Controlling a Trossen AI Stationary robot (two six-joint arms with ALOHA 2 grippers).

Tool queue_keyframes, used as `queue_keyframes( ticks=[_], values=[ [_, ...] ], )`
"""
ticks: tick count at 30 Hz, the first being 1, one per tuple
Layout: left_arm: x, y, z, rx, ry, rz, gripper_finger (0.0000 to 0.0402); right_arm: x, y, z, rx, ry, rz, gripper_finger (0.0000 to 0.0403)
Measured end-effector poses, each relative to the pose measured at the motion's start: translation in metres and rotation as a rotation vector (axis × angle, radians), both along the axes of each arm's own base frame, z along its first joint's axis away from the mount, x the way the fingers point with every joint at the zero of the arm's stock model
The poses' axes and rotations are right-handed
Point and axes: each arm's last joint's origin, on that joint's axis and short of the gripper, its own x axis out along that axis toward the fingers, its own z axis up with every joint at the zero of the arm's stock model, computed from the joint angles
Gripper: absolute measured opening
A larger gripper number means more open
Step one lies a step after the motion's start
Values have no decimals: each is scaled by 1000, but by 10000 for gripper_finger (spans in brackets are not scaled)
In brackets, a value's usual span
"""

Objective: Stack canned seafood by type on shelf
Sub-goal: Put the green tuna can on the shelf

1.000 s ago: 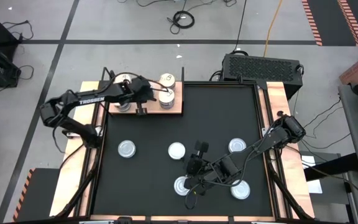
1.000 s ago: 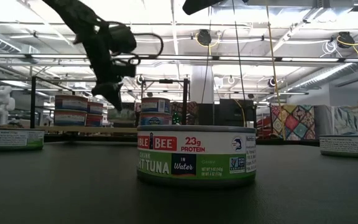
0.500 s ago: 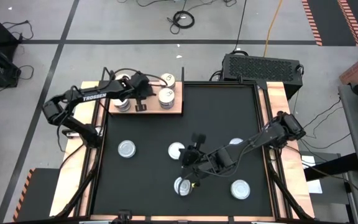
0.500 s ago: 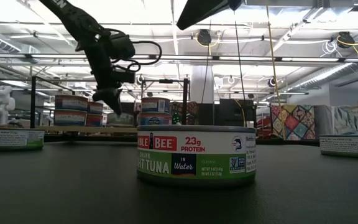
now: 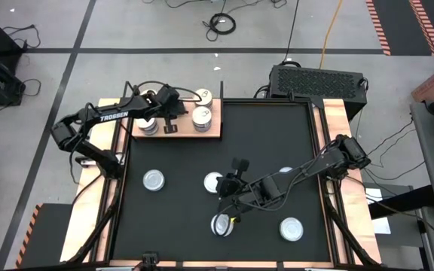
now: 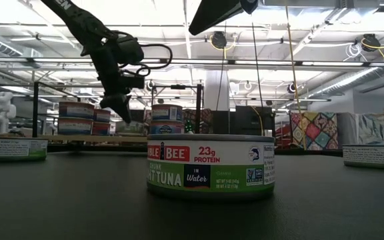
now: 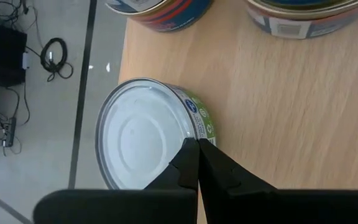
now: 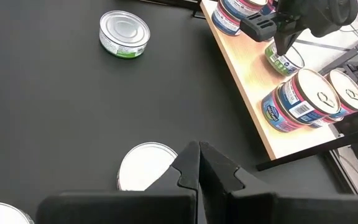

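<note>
From above: left gripper (image 5: 170, 119) over the wooden shelf (image 5: 215, 129), tins stacked either side; four loose tins near the right gripper (image 5: 228, 190) on the black mat (image 5: 277, 135).
Level: Bumble Bee tuna tin (image 6: 210, 165) unsorted in front.
Left wrist: fingers (image 7: 188, 163) closed, empty, green-labelled tin (image 7: 146, 140) beside.
Right wrist: pressed together, empty, silver tin (image 8: 143, 165) just ahead. Roughly half done.

The shelf (image 5: 209, 131) lies at the black mat's (image 5: 277, 135) far left corner carrying stacked tins (image 5: 202, 116), while five loose tins (image 5: 154, 179) sit spread across the mat's near half.
</note>
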Motion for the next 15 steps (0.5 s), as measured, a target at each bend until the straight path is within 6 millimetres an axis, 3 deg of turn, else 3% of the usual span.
queue_keyframes(
  ticks=[15],
  values=[
    [0,0,1,-5,-4,2,27,0,0,0,-14,10,14,0]
  ],
)
